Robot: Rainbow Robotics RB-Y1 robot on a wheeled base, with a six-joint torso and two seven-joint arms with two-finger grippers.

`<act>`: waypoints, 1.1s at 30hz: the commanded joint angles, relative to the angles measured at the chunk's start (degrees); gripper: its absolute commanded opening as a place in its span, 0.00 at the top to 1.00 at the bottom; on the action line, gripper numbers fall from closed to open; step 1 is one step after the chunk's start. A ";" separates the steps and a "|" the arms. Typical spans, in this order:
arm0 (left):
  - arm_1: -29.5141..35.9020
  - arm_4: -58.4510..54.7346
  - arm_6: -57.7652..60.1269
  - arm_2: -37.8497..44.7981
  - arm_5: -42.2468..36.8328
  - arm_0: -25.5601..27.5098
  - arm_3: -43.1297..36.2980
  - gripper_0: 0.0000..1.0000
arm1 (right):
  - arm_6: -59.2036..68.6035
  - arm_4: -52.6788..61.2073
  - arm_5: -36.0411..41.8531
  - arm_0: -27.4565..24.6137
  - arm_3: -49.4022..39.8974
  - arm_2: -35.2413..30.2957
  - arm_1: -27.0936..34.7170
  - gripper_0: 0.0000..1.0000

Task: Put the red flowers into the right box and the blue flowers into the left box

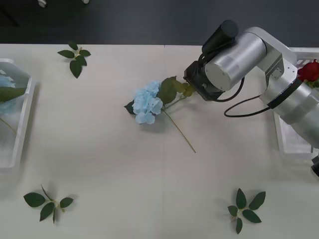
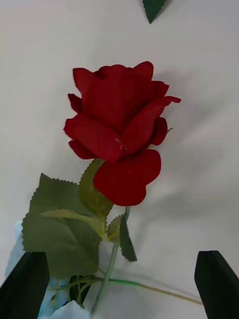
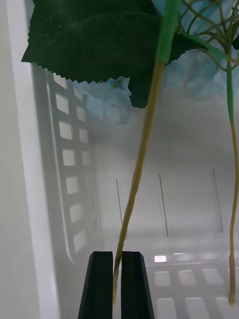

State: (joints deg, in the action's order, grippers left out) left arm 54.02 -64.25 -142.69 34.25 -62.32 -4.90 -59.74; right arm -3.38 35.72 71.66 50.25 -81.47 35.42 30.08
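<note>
In the right wrist view a red flower [image 2: 117, 129] lies on the table with its bloom ahead of my right gripper [image 2: 119, 289], whose black fingers stand open on either side of its stem. My right arm [image 1: 234, 59] covers that rose in the front view. Beside it lies a blue flower [image 1: 148, 102], its stem pointing toward the robot. Another red flower [image 1: 309, 70] rests in the right box [image 1: 286, 144]. My left gripper [image 3: 117, 286] is inside the left box [image 3: 69, 164], shut on the thin stem of a blue flower [image 3: 107, 107]. More blue flowers [image 1: 5, 84] lie in the left box [image 1: 17, 139].
Green leaf sprigs lie at the table's far left [image 1: 76, 57], near left [image 1: 47, 203] and near right [image 1: 245, 209]. A second stem [image 3: 231, 199] hangs beside the held one in the left box.
</note>
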 commanded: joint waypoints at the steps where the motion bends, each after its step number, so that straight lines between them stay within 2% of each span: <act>1: 1.87 -0.61 1.01 0.38 0.62 -0.11 -0.99 0.75 | 1.71 -0.30 -1.97 1.51 2.46 -0.96 -2.05 0.14; 2: 1.87 -0.79 0.92 0.38 0.62 -0.11 -0.99 0.66 | 1.62 -0.30 -2.14 1.51 2.81 -0.88 -2.22 0.14; 4: 1.87 -1.49 0.83 0.20 0.62 -0.02 -0.99 0.40 | 1.27 -0.83 -2.41 1.51 3.86 -0.35 -3.01 0.14; 6: 1.87 -2.64 0.83 0.12 0.62 -0.02 -0.91 0.27 | 1.01 -0.92 -2.84 1.51 4.74 0.18 -3.54 0.14; 9: 1.87 -4.83 0.74 -0.23 0.53 0.24 -0.99 0.14 | 0.83 -0.83 -3.99 1.51 5.27 1.32 -3.63 0.14; 18: 1.87 -15.64 -0.22 -0.32 -2.90 0.51 -0.99 0.03 | -0.93 -1.53 -7.68 1.51 9.84 3.08 -7.06 0.14; 33: 1.79 -41.92 -1.81 -0.06 -11.95 0.94 -1.70 0.00 | -2.42 -0.48 -11.37 1.51 13.71 6.42 -10.13 0.14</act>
State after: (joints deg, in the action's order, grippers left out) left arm 54.02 -103.77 -142.70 34.17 -72.81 -4.84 -59.76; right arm -3.43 34.96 60.78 50.27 -68.80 42.72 21.47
